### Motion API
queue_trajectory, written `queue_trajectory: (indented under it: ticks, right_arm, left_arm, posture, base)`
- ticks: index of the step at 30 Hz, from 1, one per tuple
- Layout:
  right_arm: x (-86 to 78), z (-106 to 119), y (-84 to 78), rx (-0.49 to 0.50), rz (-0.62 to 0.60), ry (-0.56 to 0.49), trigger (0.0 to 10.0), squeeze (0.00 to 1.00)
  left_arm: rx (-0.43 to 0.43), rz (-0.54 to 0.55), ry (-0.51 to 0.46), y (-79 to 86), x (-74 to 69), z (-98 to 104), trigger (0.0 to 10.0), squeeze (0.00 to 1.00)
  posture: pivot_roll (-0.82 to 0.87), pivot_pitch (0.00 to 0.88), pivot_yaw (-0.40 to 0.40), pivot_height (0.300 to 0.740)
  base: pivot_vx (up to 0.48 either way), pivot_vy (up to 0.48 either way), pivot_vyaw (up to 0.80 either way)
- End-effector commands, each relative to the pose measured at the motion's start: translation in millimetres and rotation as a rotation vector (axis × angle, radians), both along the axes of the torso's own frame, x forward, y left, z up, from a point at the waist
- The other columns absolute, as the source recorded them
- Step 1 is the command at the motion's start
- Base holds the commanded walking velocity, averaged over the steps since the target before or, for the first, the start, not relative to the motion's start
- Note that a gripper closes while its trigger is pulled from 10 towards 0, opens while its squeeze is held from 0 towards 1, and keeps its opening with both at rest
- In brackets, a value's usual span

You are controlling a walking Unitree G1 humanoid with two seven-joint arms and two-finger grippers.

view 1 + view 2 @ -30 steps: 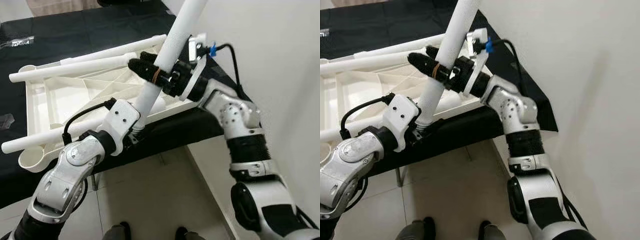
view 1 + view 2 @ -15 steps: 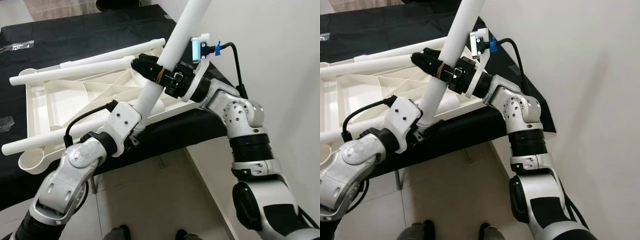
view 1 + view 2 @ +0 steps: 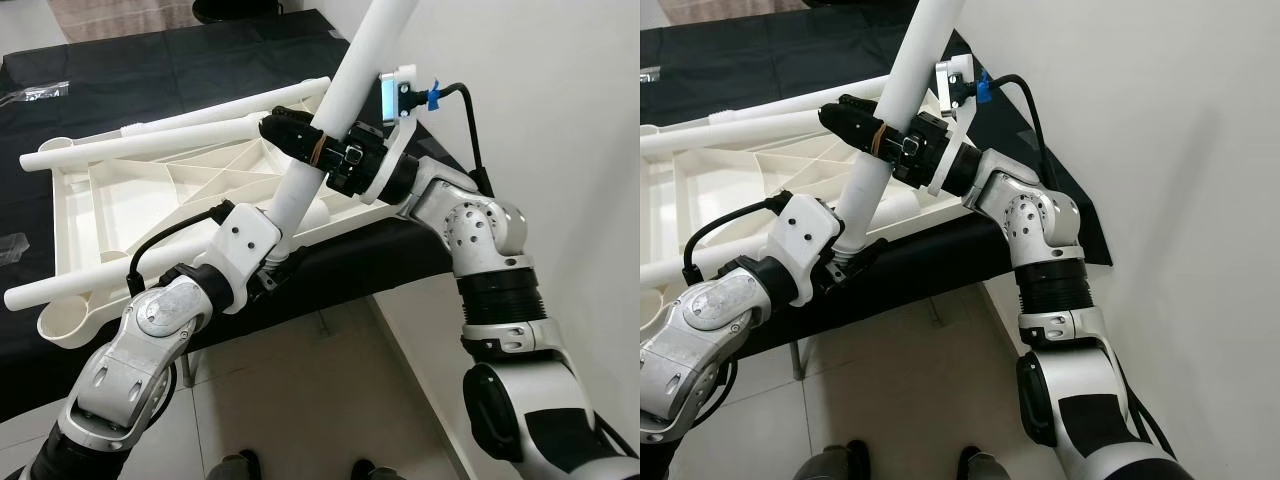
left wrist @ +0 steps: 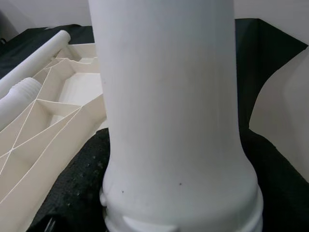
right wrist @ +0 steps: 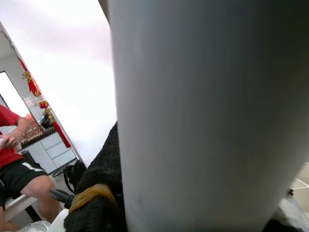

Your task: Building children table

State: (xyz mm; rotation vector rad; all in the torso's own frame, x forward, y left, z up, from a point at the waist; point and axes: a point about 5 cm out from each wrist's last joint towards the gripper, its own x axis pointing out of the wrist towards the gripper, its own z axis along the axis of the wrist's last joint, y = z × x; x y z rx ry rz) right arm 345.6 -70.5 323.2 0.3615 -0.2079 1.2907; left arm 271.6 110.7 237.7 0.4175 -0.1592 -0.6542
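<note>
A white plastic table top [image 3: 130,190] lies upside down on a black-covered table [image 3: 150,60], its ribbed underside showing. One thick white table leg [image 3: 335,110] is held tilted just off the top's near edge. My left gripper [image 3: 272,268] is shut on the leg's threaded base, which looms close in the left wrist view as the leg [image 4: 169,121]. My right gripper [image 3: 300,142] is shut on the leg at mid height, its black fingers [image 3: 855,115] wrapped with a rubber band. Two more legs [image 3: 140,145] lie across the far side, and another leg [image 3: 60,285] lies along the near left.
A white wall [image 3: 540,100] stands close on the right, beside my right arm. The table's front edge overhangs a tiled floor [image 3: 300,400]. A clear plastic bag [image 3: 40,90] lies on the cloth at far left. A seated person [image 5: 14,159] in red appears in the right wrist view.
The whole view has shifted a little. My right wrist has turned slightly around the leg. Both grippers keep their hold and the leg stays tilted just off the top's near edge.
</note>
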Motion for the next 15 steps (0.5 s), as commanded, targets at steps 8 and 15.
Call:
queue_trajectory:
  ticks: [8, 15]
  right_arm:
    - [0.2, -0.3, 3.0, -0.009, -0.026, -0.013, 0.0, 0.00]
    - [-1.9, -1.3, 3.7, -0.010, -0.007, -0.015, 0.0, 0.00]
  left_arm:
    - [-0.031, -0.087, 0.060, -10.5, -6.0, -3.6, 10.0, 1.00]
    - [-0.028, -0.082, 0.046, -8.1, -5.5, -1.1, 10.0, 1.00]
  posture:
    - [0.07, 0.185, -0.017, 0.740]
    - [0.08, 0.187, -0.014, 0.740]
  base:
    - [0.000, 0.000, 0.00]
    - [0.000, 0.000, 0.00]
